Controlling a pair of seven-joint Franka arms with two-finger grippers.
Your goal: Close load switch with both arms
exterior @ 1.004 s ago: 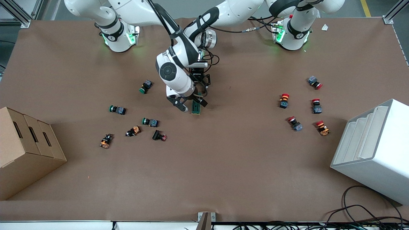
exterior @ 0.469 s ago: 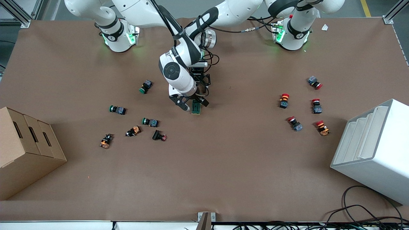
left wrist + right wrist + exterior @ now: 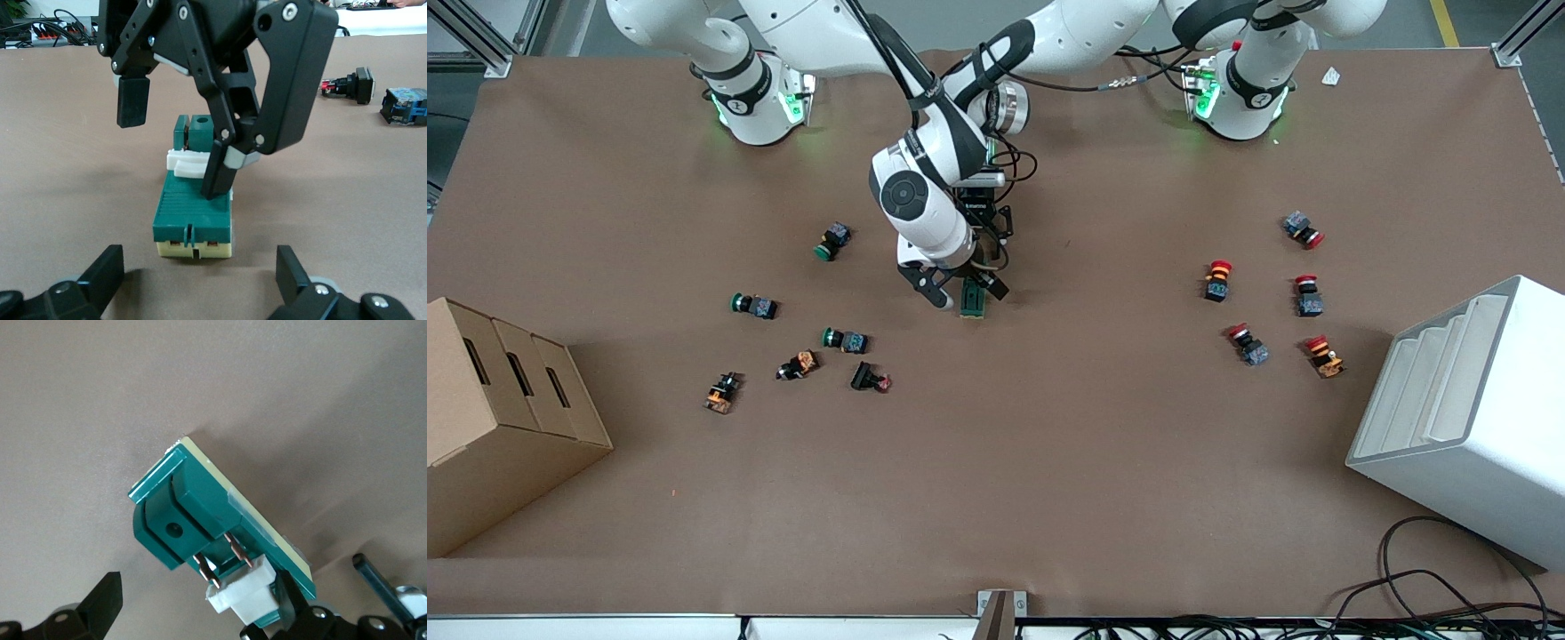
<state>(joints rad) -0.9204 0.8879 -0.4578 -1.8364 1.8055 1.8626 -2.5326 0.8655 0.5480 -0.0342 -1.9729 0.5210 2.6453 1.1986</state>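
The load switch, a dark-green oblong block on a cream base with a white sliding handle, lies mid-table. My right gripper is down over it and open. One finger is off to one side of it, and one finger touches the white handle. The left wrist view shows that finger against the handle. My left gripper is low at the table and open, its fingertips apart just short of the switch's end. In the front view the right arm mostly covers it.
Several green-capped and dark push buttons lie toward the right arm's end, near a cardboard box. Several red push buttons lie toward the left arm's end, near a white stepped rack. Cables lie at the front edge.
The right arm's wrist has shifted slightly toward the left arm's end and settled over the switch. The switch has barely moved. The left arm is still.
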